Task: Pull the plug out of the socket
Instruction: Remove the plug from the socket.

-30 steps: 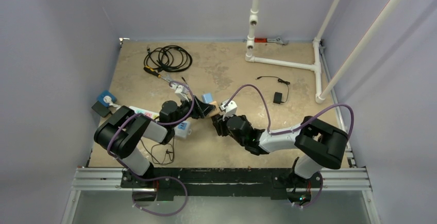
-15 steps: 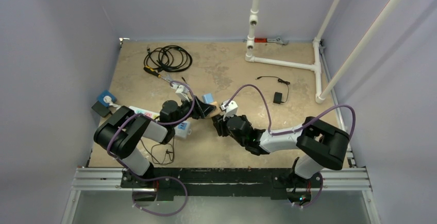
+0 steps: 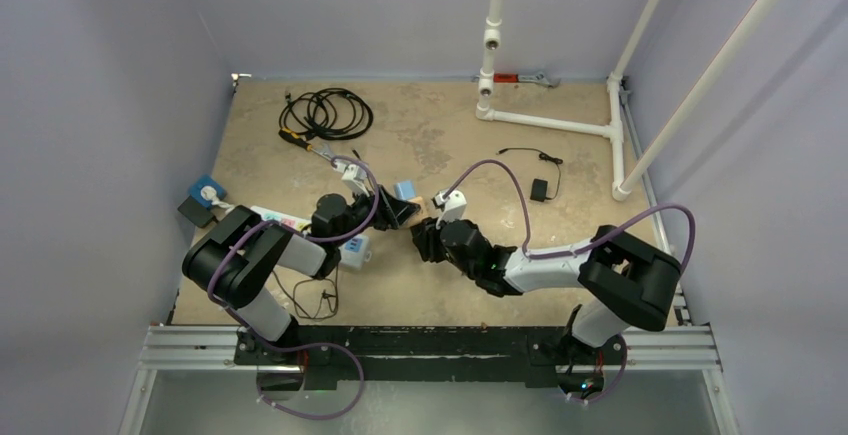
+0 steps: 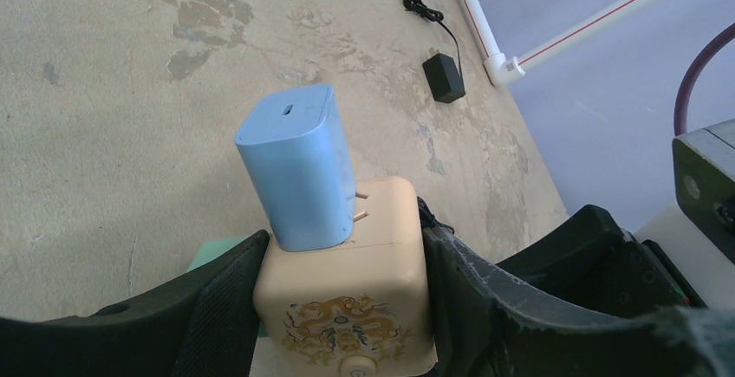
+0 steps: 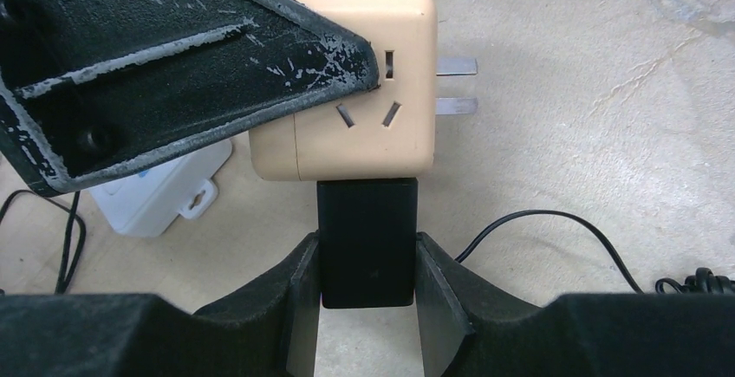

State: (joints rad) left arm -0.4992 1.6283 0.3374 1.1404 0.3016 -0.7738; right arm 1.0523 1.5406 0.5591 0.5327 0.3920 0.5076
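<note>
1. While the top view shows the left gripper (image 3: 395,213) and right gripper (image 3: 418,240) meeting tip to tip near the middle of the desk (image 3: 430,135), it hides most of what they hold. Only the blue plug (image 3: 403,190) shows clearly there, just beyond the left gripper.
2. From the left wrist, the left gripper (image 4: 342,282) is clenched on the beige socket (image 4: 347,295), with one finger on each side face. The blue plug (image 4: 299,169) stands on the socket's top face, leaning a little. Its prongs are hidden.
3. From the right wrist, the right gripper (image 5: 366,282) grasps a black plug (image 5: 366,238) that butts against the socket (image 5: 364,117). How deep the black plug sits cannot be told.
4. Only that view shows the socket's slotted face and its own two prongs (image 5: 455,82), which stick out free on the right. It also shows a white box (image 5: 160,199) on the desk beside the socket.
5. The left wrist view and the top view show a black adapter (image 4: 444,78) with a thin cord. It lies well apart from the socket, near the white pipe (image 4: 477,13).
</note>
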